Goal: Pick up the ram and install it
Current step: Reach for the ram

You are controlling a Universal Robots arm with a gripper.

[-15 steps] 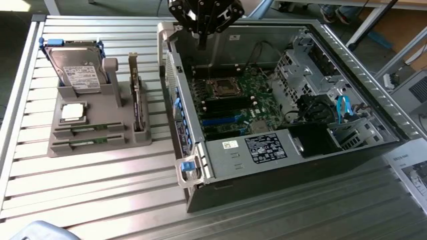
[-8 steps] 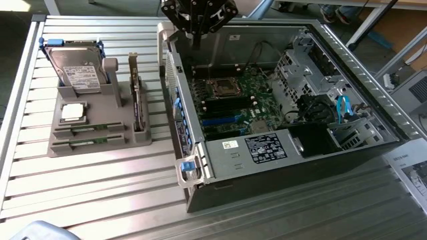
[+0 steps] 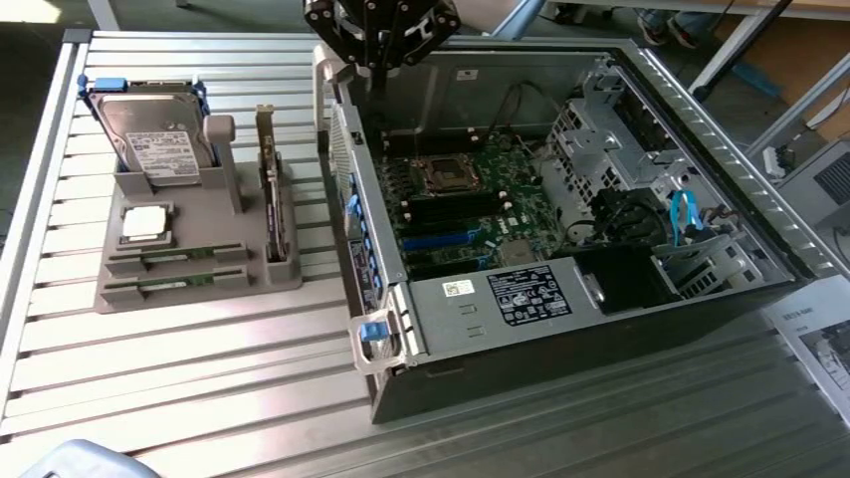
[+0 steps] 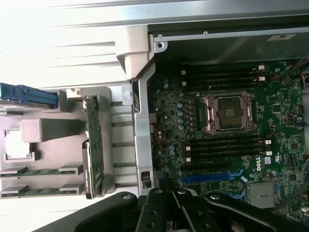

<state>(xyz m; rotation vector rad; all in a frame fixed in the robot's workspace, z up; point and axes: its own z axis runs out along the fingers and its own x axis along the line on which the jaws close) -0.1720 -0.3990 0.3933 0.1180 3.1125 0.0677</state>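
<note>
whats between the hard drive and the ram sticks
The square silver processor chip lies between the hard drive and ram sticks, seen in the exterior view.

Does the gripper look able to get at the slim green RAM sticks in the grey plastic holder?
Probably yes: the slim green RAM sticks lie uncovered in the grey plastic holder, the upright green expansion card beside, not over them. The gripper hangs shut above the metal case wall.

The pincer [image 4: 173, 195] is matte black, made of angular linked bars dotted with small round screws.
</note>
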